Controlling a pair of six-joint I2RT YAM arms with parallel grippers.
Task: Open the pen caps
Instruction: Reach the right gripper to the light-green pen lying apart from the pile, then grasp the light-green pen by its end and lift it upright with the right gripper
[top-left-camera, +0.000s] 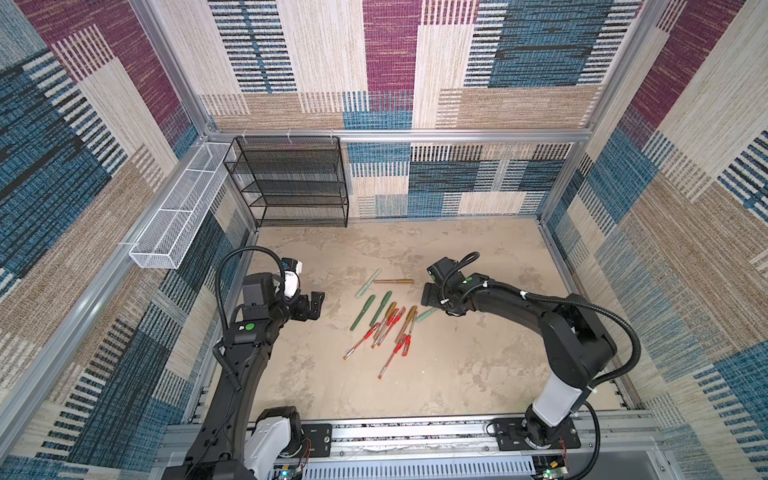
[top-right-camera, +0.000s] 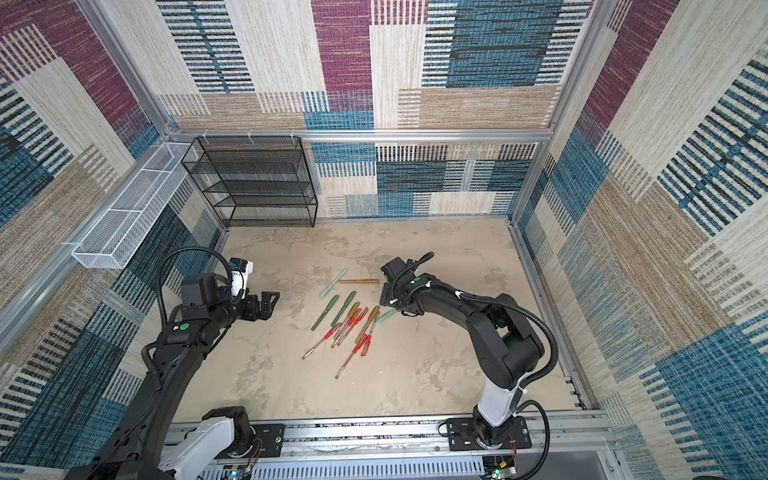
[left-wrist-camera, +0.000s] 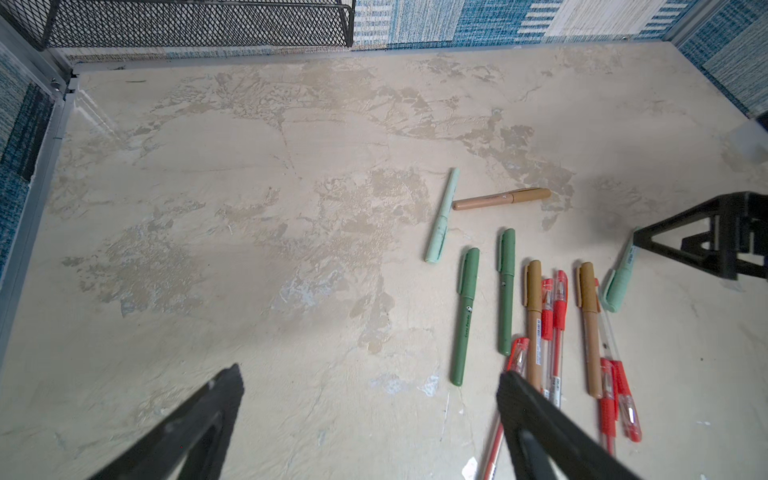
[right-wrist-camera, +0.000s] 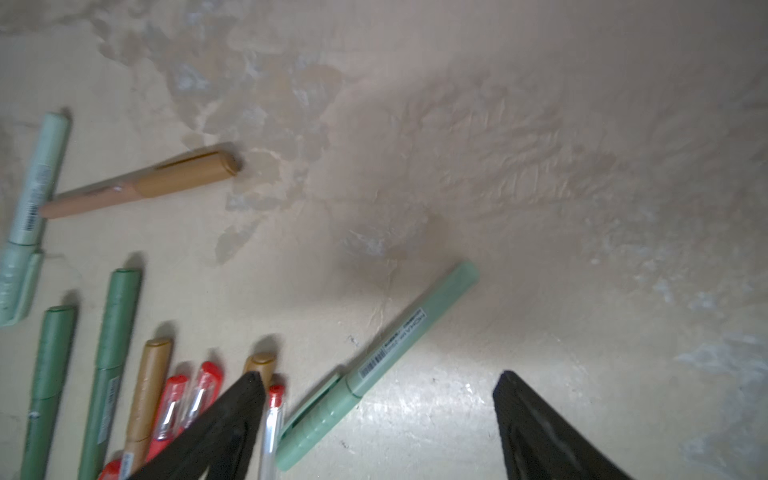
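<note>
Several capped pens lie in a loose pile mid-table (top-left-camera: 386, 320): dark green, gold-brown, pale mint and clear ones with red caps (left-wrist-camera: 560, 299). Every cap I see sits on its pen, such as a dark green cap (left-wrist-camera: 469, 270) and a gold-brown cap (left-wrist-camera: 534, 284). My right gripper (right-wrist-camera: 380, 376) is open low over the mint pen (right-wrist-camera: 386, 353) at the pile's right edge. That pen's cap (right-wrist-camera: 316, 419) lies between the fingers, nearer one, and is not gripped. My left gripper (left-wrist-camera: 370, 374) is open over bare table, left of the pile (top-right-camera: 345, 324).
A black mesh rack (top-left-camera: 291, 183) stands at the back left corner. A white mesh basket (top-left-camera: 174, 216) hangs on the left wall. A mint pen (top-left-camera: 368, 283) and a gold-brown pen (top-left-camera: 394, 281) lie apart behind the pile. Patterned walls enclose the table.
</note>
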